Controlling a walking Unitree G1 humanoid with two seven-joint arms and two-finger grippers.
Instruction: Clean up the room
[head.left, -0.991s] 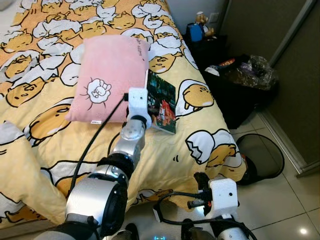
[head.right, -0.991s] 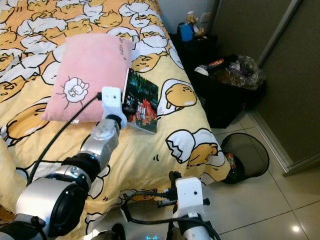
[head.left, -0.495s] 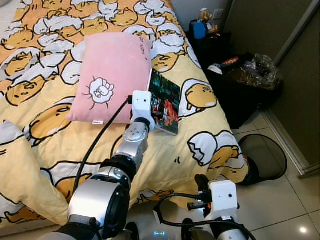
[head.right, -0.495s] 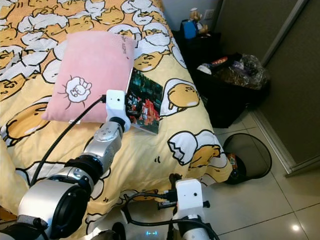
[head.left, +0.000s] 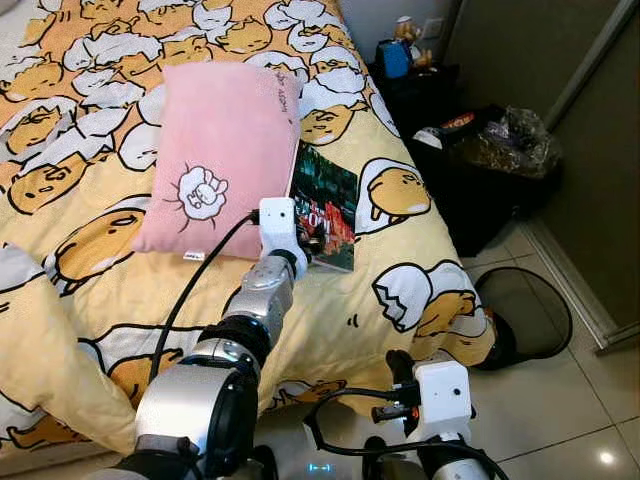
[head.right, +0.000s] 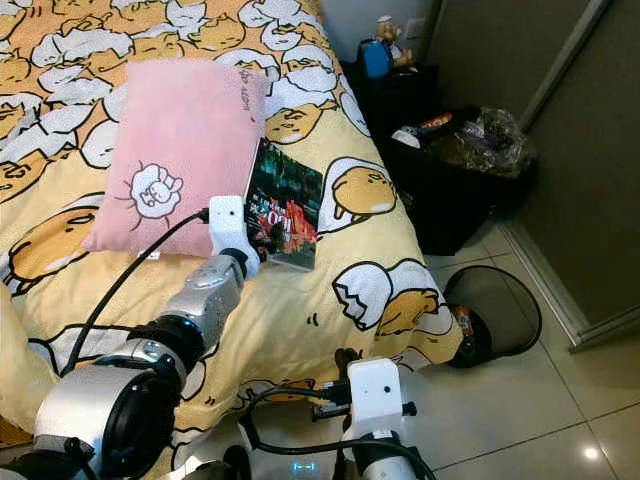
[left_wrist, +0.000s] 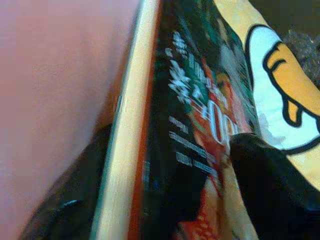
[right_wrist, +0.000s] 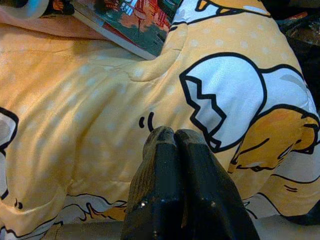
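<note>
Left hand (left_wrist: 165, 200) straddles the left edge of the book (head.left: 322, 204), one finger either side, not visibly clamped. The book lies on the bed (head.left: 400, 300), right of the pink pillow (head.left: 215, 150), long axis near-to-far. Right hand (right_wrist: 175, 145), closed, hangs farther off.
</note>
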